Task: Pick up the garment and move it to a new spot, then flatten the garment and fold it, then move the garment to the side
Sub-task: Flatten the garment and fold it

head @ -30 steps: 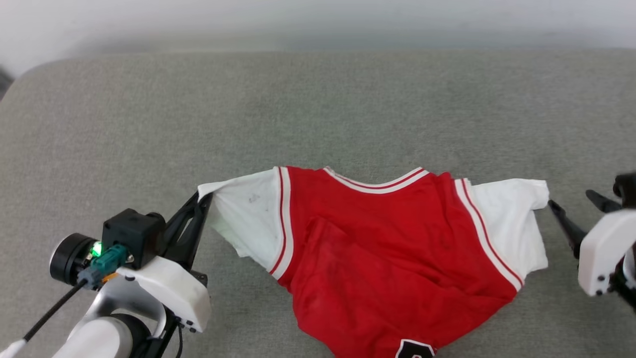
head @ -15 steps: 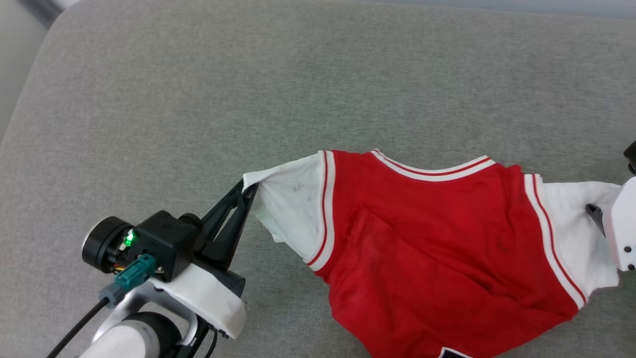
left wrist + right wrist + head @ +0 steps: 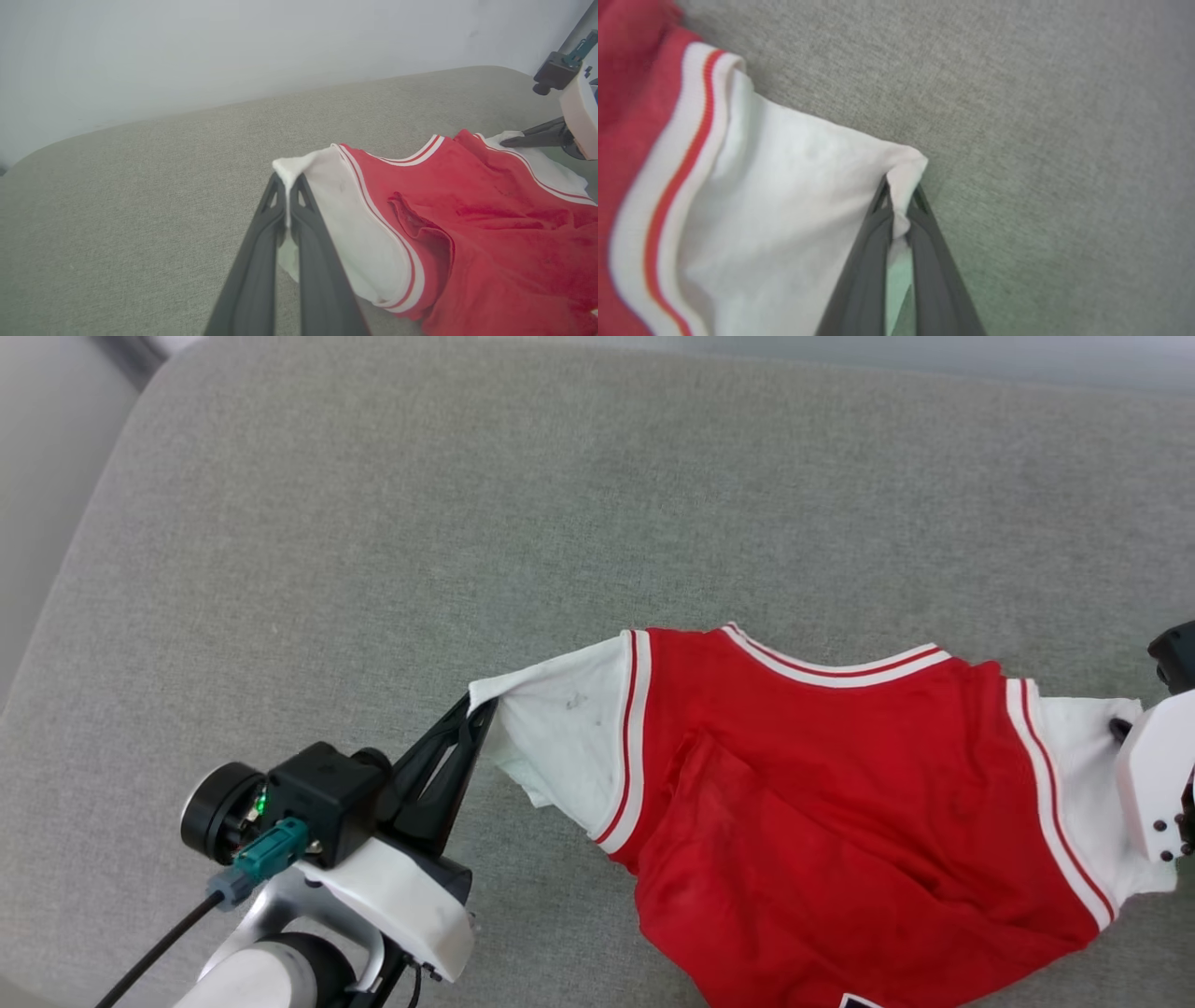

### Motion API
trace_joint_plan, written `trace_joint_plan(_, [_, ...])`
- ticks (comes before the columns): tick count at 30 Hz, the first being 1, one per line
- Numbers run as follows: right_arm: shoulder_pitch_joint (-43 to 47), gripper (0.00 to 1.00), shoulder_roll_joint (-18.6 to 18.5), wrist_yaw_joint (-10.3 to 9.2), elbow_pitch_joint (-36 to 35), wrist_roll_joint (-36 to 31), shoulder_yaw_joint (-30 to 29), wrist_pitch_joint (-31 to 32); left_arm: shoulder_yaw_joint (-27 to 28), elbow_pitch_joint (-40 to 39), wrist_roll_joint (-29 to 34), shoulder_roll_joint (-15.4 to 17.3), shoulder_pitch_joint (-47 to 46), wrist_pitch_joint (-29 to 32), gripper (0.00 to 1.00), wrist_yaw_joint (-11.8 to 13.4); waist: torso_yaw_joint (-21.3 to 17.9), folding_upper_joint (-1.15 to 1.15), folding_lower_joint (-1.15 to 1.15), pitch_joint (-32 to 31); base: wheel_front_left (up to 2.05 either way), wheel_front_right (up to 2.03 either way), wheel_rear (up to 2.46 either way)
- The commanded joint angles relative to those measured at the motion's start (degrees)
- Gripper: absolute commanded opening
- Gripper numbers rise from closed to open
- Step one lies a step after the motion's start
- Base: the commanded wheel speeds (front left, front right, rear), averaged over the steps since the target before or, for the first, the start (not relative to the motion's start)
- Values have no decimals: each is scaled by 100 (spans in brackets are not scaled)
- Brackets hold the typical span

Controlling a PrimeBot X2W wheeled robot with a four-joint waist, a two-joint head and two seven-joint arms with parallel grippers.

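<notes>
The garment [image 3: 822, 803], a red jersey with short white sleeves and red-white striped trim, lies spread on the grey cushion [image 3: 467, 523]. My left gripper [image 3: 478, 714] is shut on the tip of the garment's left white sleeve [image 3: 299, 172], and the cloth is pinched between its dark fingers [image 3: 261, 261]. My right gripper [image 3: 1118, 728] at the right edge is shut on the corner of the other white sleeve [image 3: 906, 177]. A black patch of lettering [image 3: 864, 1001] peeks out at the bottom edge.
Wide bare grey cushion lies beyond and left of the garment [image 3: 140, 163]. The cushion's rounded corner and edge run along the upper left [image 3: 103, 523], with a pale wall [image 3: 187, 46] behind.
The right gripper has gone from open beside the right sleeve to shut on its corner. The head view has shifted, so the jersey sits further right. The left gripper keeps its hold.
</notes>
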Motion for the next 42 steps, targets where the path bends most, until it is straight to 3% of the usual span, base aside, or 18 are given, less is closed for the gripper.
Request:
trace_joint_plan(1, [175,0,7,13,192,36,91,-49,35,14,-37,10,66,-45,0,22,-88,0,0,-168,0,0,0])
trace_joint_plan(9, [29,0,-283,6,-206,318,-131,-702,391,42,-149,272,384,-185,0,235,-480,0,0,-931,0,0,0])
trace_joint_plan(14, [-54,0,-521,6,-727,141,-179,-984,807,-74,-218,583,554,-260,0,407,-775,0,0,-1355,0,0,0])
trace_joint_plan(22, [-258,0,-475,6,-1733,287,-761,-1246,1663,-490,-258,1065,445,-461,0,654,-1116,0,0,-1704,0,0,0])
trace_joint_plan(25, [-394,0,-584,5,-2116,-46,-936,-1401,1920,-667,-278,1209,323,-495,0,688,-1194,0,0,-1792,0,0,0])
trace_joint_plan(35, [-552,0,-167,5,-2973,-362,-1379,-1469,2808,-1028,-342,1495,-45,-555,0,1009,-1346,0,0,-1947,0,0,0])
trace_joint_plan(42, [-574,0,-24,4,-3251,-435,-1573,-1342,3030,-1032,-471,1744,-225,-418,0,884,-1386,0,0,-1801,0,0,0])
